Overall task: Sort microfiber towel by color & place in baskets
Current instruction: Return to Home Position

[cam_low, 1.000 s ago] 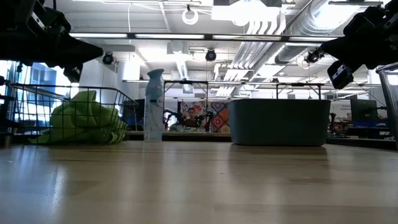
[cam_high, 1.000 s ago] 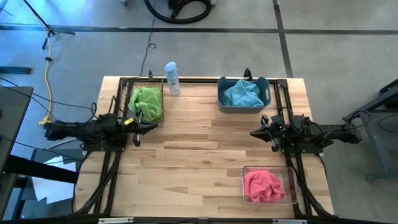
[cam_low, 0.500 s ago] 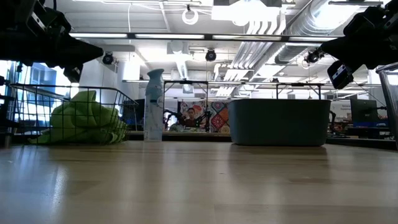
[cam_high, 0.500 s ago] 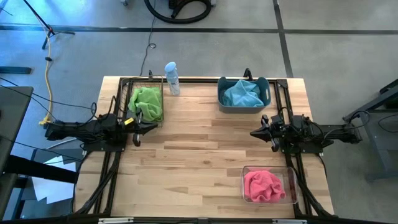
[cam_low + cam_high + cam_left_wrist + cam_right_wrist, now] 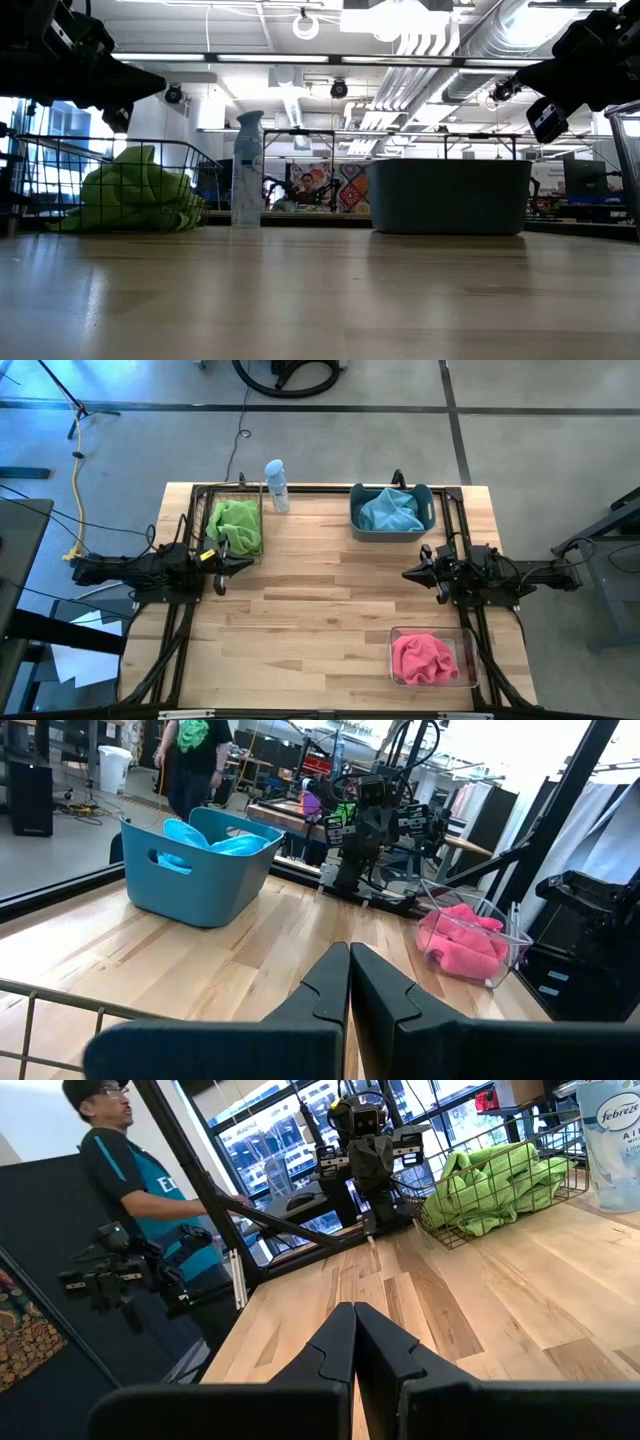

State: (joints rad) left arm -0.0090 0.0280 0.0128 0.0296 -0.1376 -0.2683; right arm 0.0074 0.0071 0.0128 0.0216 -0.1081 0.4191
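Sorting progress: to my eye you are done with the sorting. No cloth lies loose on the table [image 5: 320, 610], and every microfiber towel in view sits in a basket.
Green: the green towels [image 5: 235, 520] are heaped in the wire basket [image 5: 262, 525], at the table's far left.
Blue: the blue towels [image 5: 390, 512] lie in the grey-blue tub [image 5: 432, 510], at the far right.
Pink: the pink towels [image 5: 423, 659] fill the clear box [image 5: 468, 660], at the near right corner.
Left to do: judging by this, only parking the arms. Nothing calls for another pick.
Count: three baskets and three heaps, one colour to each. You cannot tell from these views how many cloths make up each heap. There are two arms and one bottle.
Left arm: the left gripper [image 5: 235, 567] has its fingers pressed together on nothing. It hovers just beside the near end of the wire basket.
Right arm: the right gripper [image 5: 415, 574] is likewise closed and empty. It sits at the table's right side, between the tub and the clear box.
Bystander: the spray bottle [image 5: 276, 485] stands upright at the far edge, just beside the wire basket. Leave it alone.
Room: a person [image 5: 140, 1170] stands beyond the table, well apart from both arms.
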